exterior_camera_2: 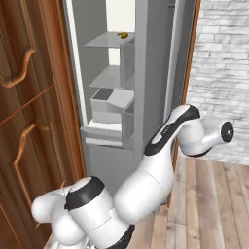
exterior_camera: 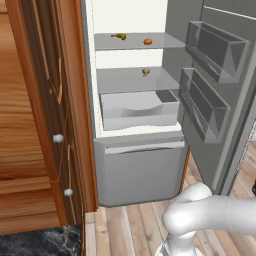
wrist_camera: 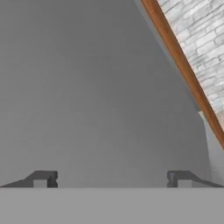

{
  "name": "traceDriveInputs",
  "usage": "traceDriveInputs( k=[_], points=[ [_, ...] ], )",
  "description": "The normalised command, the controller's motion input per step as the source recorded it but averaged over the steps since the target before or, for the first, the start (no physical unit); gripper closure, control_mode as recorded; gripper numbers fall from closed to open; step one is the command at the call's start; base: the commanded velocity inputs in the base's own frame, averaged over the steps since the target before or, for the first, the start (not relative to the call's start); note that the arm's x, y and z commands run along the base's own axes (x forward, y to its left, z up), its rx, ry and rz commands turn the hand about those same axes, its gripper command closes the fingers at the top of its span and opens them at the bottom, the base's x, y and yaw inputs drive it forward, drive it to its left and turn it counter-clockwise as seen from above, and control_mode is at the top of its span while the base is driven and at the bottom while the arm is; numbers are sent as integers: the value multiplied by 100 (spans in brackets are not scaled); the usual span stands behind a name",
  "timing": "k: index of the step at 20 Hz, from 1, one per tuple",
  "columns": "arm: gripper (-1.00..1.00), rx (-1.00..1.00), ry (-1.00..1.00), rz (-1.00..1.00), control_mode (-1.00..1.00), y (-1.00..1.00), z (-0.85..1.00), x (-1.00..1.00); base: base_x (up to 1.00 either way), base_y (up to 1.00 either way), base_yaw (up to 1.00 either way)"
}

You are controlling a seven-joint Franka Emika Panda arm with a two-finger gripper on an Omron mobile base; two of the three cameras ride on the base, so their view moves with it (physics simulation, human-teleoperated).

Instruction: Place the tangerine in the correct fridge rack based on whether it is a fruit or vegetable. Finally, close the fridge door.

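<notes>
The tangerine (exterior_camera: 148,41) lies on the top fridge rack (exterior_camera: 162,42), to the right of a curved yellow item (exterior_camera: 119,36). The rack (exterior_camera_2: 104,41) also shows in the right base view, where the tangerine is hidden behind the door. The fridge door (exterior_camera: 210,100) stands wide open to the right, with its boxy bins facing the cavity. In the right base view the door (exterior_camera_2: 151,73) is seen edge-on, and my arm (exterior_camera_2: 165,136) reaches round its outer side. My gripper (wrist_camera: 112,179) is open and holds nothing, and it faces a plain grey door surface (wrist_camera: 87,87) close up.
A small tan lumpy item (exterior_camera: 145,71) sits on the lower shelf above a grey drawer (exterior_camera: 135,107). A brown wooden cabinet door with white knobs (exterior_camera: 58,138) stands to the left of the fridge. A white brick wall (exterior_camera_2: 219,58) lies to the right, beyond the door.
</notes>
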Motion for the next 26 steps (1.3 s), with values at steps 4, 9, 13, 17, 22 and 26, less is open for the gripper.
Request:
traceDriveInputs(
  k=[4, 9, 13, 17, 22, 26],
  points=[
    [-100, 2, 0, 20, -100, 100, 0, 38, 0, 0, 0],
    [-100, 6, 0, 19, -100, 100, 0, 32, 0, 0, 0],
    [-100, 3, 0, 4, -100, 100, 2, 36, 0, 0, 0],
    [-100, 0, -2, -5, -100, 100, 0, 43, 0, 0, 0],
    [-100, 0, -3, -21, -100, 90, 8, 50, 0, 0, 0],
    [-100, 0, 0, -25, -100, 65, 18, 49, 0, 0, 0]
  ],
)
